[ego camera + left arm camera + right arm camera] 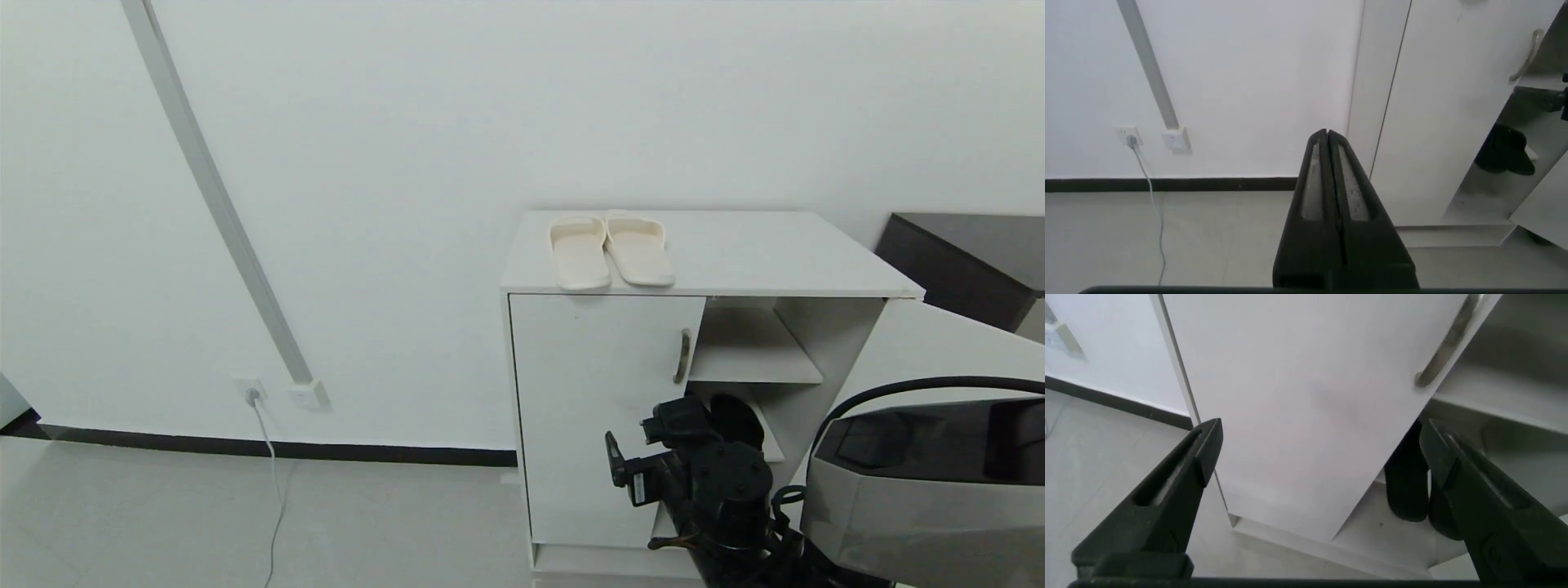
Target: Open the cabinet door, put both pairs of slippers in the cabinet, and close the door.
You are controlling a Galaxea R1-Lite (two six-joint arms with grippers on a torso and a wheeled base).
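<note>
A cream pair of slippers (611,250) lies on top of the white cabinet (735,253). The cabinet's right door (939,343) stands open and its left door (600,408) is closed, with a handle (682,356). A black pair of slippers (737,418) rests on the lower shelf inside, also seen as black slippers (1507,151) and black slippers (1409,483). My right gripper (641,445) is open, low in front of the closed left door (1306,400) near the handle (1449,343); right gripper (1321,433) holds nothing. My left gripper (1327,180) is shut and empty, left of the cabinet (1437,106).
The upper shelf (751,347) inside is bare. A dark piece of furniture (971,253) stands right of the cabinet. On the wall to the left are a slanted conduit (216,196) and a socket with a cable (255,394) trailing onto open grey floor (204,514).
</note>
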